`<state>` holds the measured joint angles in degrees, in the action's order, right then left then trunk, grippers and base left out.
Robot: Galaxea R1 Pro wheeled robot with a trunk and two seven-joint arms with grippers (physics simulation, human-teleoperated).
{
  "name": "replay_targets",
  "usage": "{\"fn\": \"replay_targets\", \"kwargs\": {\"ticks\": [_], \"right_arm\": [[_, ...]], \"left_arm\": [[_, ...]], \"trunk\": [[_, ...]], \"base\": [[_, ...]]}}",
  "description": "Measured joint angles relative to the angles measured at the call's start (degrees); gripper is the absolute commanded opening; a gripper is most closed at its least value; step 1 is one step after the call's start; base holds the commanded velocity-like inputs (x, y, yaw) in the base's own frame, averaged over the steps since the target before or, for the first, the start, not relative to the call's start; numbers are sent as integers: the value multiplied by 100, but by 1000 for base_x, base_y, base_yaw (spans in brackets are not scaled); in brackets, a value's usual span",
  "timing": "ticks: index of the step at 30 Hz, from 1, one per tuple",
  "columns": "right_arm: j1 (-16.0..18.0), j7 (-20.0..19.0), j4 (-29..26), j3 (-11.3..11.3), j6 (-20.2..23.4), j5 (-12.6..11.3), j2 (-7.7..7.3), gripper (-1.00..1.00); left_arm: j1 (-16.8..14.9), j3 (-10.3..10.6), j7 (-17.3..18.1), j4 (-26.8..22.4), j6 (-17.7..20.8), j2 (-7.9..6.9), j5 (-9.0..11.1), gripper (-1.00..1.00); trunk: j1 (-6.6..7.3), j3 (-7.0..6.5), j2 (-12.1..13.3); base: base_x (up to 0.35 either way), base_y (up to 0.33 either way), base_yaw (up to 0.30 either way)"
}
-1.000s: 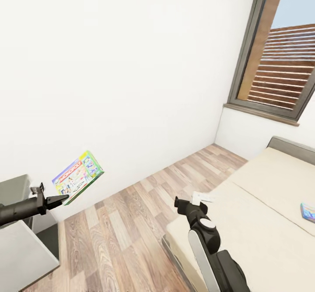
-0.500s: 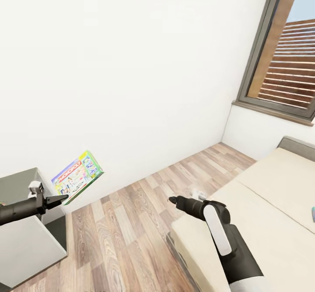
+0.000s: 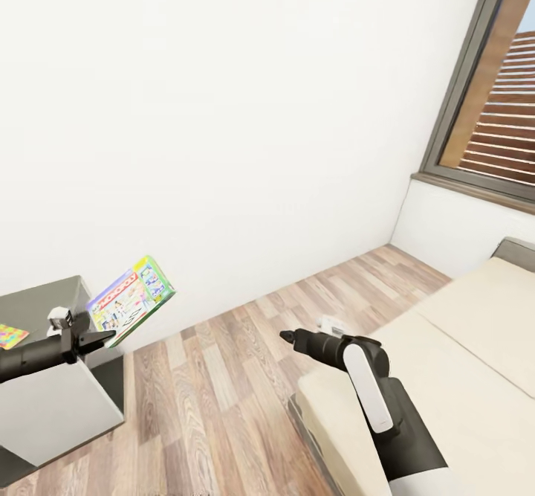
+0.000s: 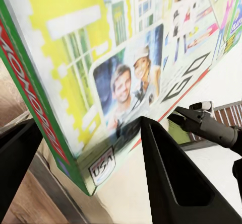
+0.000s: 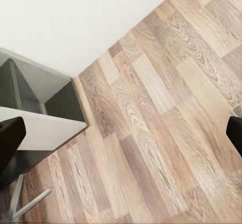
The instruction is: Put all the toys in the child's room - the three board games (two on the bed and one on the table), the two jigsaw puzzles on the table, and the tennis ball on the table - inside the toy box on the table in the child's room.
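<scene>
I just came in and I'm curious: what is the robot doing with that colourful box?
The robot's left gripper is holding a board game by its edge, up in the air over the wood floor, beside the table. A bright jigsaw puzzle lies on that table. The right gripper is open and holds nothing, out in front of the bed. It seems to be carrying the game across the room.

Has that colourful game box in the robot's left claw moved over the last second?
Yes. The whole view has swung, but the board game held by the left gripper now overlaps the table's dark corner; a second ago it hung clear of it, against the white wall.
</scene>
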<state>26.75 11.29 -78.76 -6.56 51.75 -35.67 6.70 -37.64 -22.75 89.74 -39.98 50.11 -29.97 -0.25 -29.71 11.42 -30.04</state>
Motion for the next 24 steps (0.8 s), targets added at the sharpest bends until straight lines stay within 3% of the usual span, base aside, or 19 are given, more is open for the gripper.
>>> {"fn": "replay_targets", "kwargs": {"ticks": [10,24], "right_arm": [[-8,30,-33,-36,-12,16,14,100],[-7,41,19,-46,-268,16,7,100]], "left_arm": [[0,0,1,-1,3,1,-8,-100],[0,1,2,0,2,0,-11,-100]], "trunk": [[1,0,0],[2,0,0]], "base": [[37,-30,293],[256,34,294]]}}
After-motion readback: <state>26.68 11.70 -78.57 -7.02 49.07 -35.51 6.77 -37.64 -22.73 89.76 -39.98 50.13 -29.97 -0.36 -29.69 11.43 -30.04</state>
